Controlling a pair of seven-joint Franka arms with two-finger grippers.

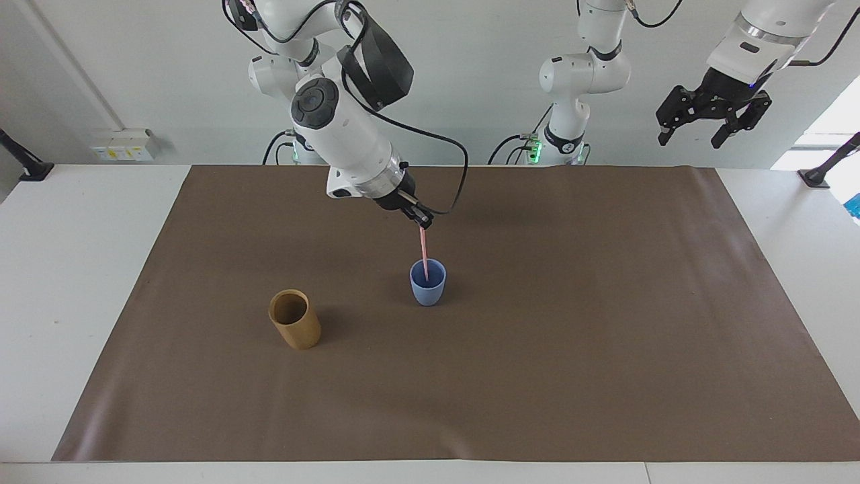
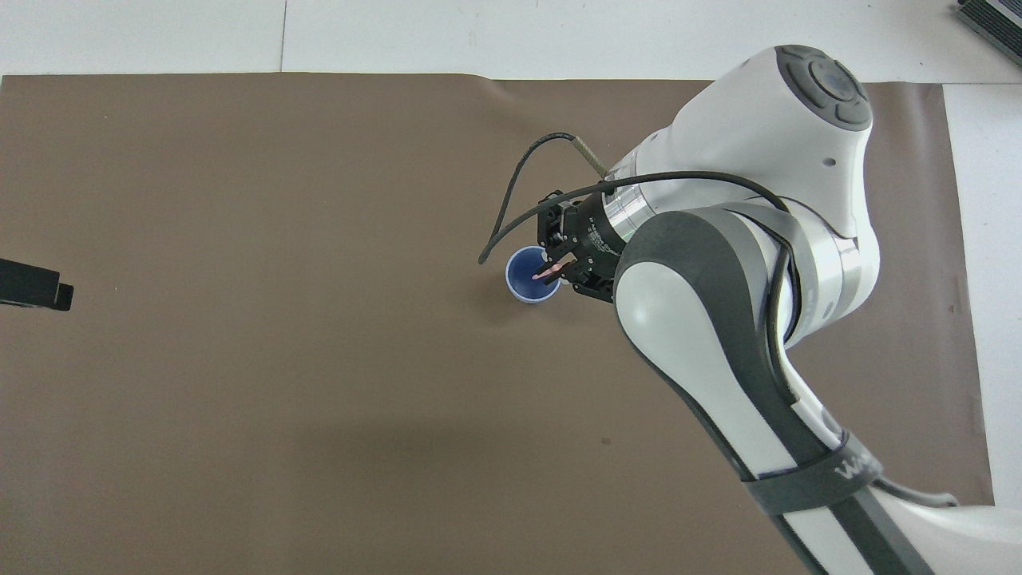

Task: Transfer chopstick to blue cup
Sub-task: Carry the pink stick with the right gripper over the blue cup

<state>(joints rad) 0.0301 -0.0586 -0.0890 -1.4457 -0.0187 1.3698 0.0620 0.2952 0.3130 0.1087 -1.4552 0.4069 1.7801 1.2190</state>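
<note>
The right gripper [image 1: 422, 224], jaws clamped on the chopstick [image 1: 424, 252], hangs over the blue cup [image 1: 428, 289] mid-worktop; the stick runs near-upright, lower end inside the cup. The left gripper [image 1: 713, 124] waits open.

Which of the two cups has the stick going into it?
The small blue cup: the pink chopstick, held by the right gripper, dips into it. The taller brown cup, farther from the right gripper, has nothing in it.

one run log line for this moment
right end effector: shut on chopstick | chopstick: tip inside blue cup | left end effector: open, waiting
</note>
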